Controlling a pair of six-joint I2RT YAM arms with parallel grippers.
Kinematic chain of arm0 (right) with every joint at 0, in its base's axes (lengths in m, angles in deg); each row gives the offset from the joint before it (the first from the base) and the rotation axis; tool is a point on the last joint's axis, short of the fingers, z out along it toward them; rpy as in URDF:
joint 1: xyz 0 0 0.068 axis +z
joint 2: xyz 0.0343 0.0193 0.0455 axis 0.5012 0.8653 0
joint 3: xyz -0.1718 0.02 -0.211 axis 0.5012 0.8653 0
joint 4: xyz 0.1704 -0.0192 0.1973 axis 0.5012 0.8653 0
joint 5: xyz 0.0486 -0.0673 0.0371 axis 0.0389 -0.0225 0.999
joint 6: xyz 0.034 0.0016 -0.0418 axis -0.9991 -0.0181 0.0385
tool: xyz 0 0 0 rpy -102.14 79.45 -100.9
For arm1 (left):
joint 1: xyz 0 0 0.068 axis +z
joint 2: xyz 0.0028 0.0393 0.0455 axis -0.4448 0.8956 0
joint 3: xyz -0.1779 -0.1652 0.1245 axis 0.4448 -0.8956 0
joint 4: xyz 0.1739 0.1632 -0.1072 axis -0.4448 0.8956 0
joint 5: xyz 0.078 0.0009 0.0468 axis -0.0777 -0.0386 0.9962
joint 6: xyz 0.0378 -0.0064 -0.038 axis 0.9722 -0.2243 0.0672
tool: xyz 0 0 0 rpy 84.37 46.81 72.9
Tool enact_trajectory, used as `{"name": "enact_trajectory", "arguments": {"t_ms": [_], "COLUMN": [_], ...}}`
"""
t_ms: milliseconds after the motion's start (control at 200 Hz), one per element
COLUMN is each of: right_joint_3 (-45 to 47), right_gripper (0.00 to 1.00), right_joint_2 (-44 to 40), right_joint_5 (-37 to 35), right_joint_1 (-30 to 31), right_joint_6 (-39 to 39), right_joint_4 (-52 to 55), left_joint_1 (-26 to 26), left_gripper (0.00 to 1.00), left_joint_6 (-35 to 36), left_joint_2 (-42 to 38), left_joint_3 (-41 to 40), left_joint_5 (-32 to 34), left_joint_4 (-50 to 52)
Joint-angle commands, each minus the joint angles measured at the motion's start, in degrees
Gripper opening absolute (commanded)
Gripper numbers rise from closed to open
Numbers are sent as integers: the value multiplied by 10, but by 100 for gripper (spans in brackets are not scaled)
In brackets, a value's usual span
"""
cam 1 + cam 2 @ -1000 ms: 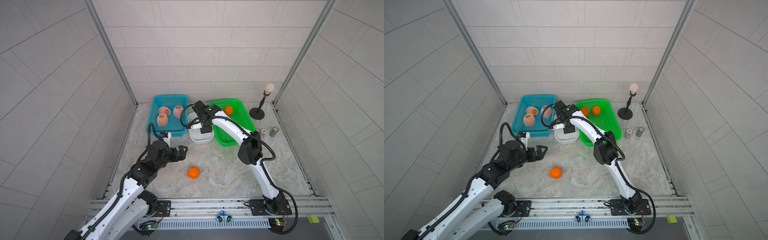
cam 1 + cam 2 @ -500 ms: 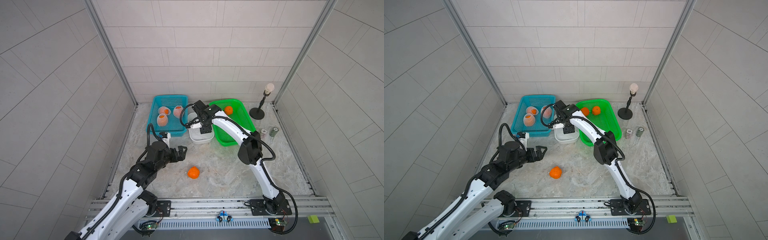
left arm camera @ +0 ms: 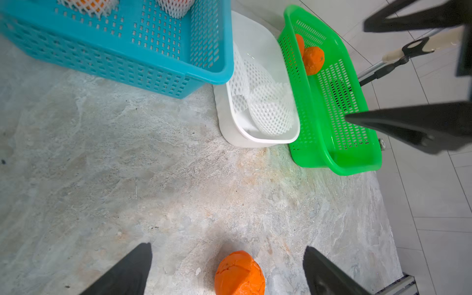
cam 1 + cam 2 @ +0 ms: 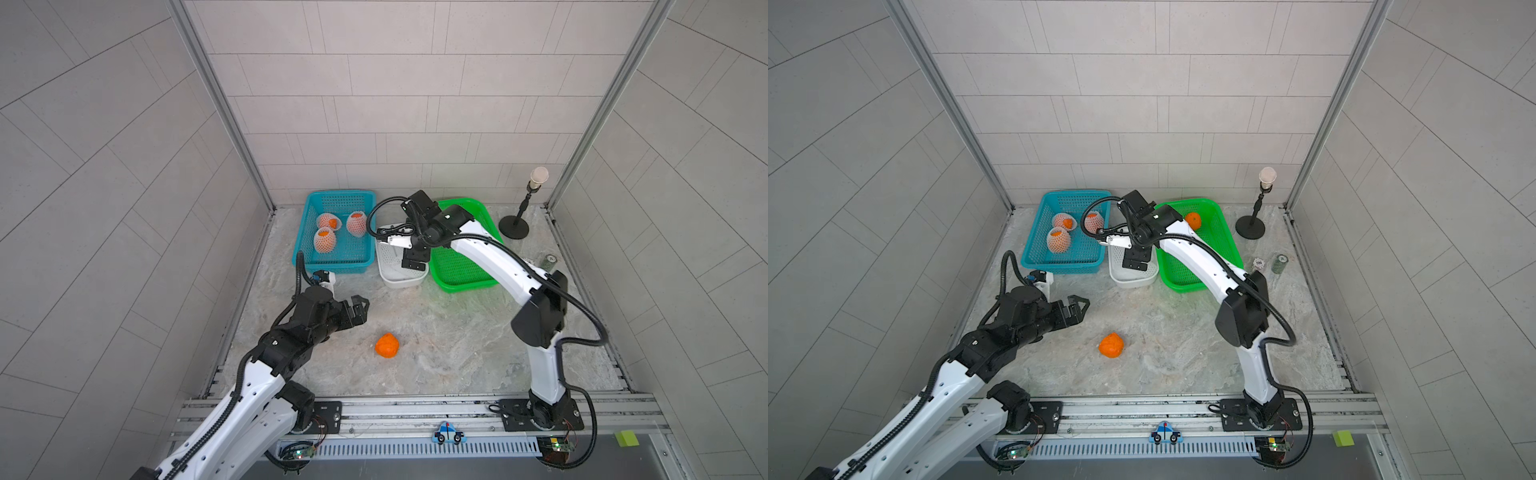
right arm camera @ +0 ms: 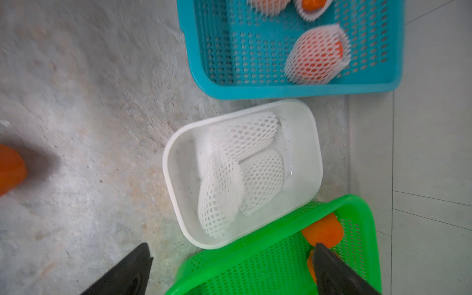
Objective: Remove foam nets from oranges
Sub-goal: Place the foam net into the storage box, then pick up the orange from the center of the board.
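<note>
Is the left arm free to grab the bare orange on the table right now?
Probably yes: the left gripper is open and faces the bare orange, with only bare table between them.

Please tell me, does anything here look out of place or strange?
Yes. One bare orange lies loose on the table, near the open left gripper, while other bare oranges sit in the green basket. Its shape also looks angular, not round.
</note>
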Motion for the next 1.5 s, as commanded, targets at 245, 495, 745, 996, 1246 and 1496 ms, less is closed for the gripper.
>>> {"name": "enact_trajectory", "arguments": {"t_ms": [245,495,745,996,1246,1496], "right_joint_3": [369,303,190,252,455,530], "right_gripper": [100,100,100,100,94,94], "right_joint_2": [-262,-228,-139,-191,-262,-229], "right_joint_5": [1,-208,-342,-223,-11,37], "right_joint_1": [50,33,29,87,170,204], "right_joint_6": [-122,-215,-302,-429,-595,-623], "right_joint_4": [-243,-175,-90,-78,-215,-315], "left_joint_1": [5,5,5,5,6,6], "left_gripper": [100,100,100,100,100,99], "left_joint_6": [-75,-87,-81,-92,-132,-164], "left_joint_2": [-41,-33,-38,-41,-61,-98], "left_joint_3": [-55,-51,-42,-37,-63,-90], "left_joint_5": [-1,34,55,60,18,-13], "left_joint_4": [44,85,87,101,102,99]}}
